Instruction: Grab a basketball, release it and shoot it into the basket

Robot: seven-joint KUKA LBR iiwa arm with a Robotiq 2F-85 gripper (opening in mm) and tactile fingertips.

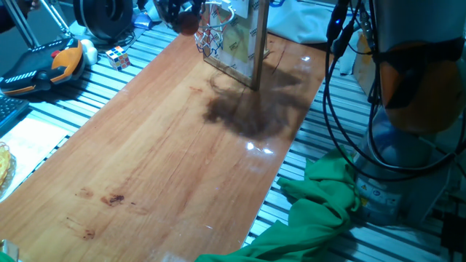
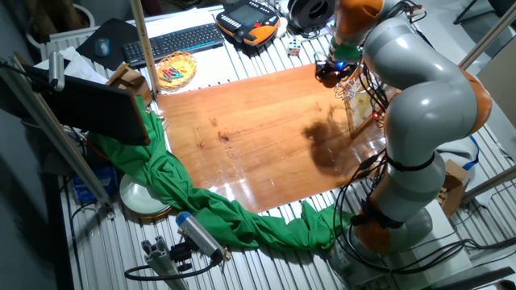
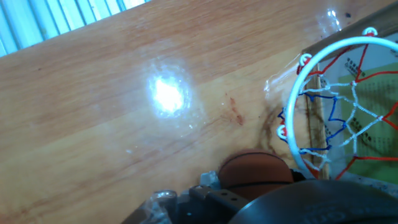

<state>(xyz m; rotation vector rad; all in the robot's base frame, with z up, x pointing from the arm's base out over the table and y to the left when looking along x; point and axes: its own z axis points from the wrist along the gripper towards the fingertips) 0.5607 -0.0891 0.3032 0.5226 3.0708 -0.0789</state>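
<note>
- Claw [image 2: 328,74]: clenched on the small orange seamed basketball [image 3: 256,169], held above the wooden table [image 1: 167,145].
- White-rimmed hoop with red, white and blue string net [image 3: 339,109]: just beside the claw, level with it.

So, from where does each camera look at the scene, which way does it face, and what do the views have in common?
One fixed view: at the table's near end, facing along it to the basket; arm base at right.
The other fixed view: high on the arm-base side, looking down; whole arm shows, gripper by the hoop.
Hand view: on the hand, looking down past the basketball to the rim.
Shared: wooden table and basket.
</note>
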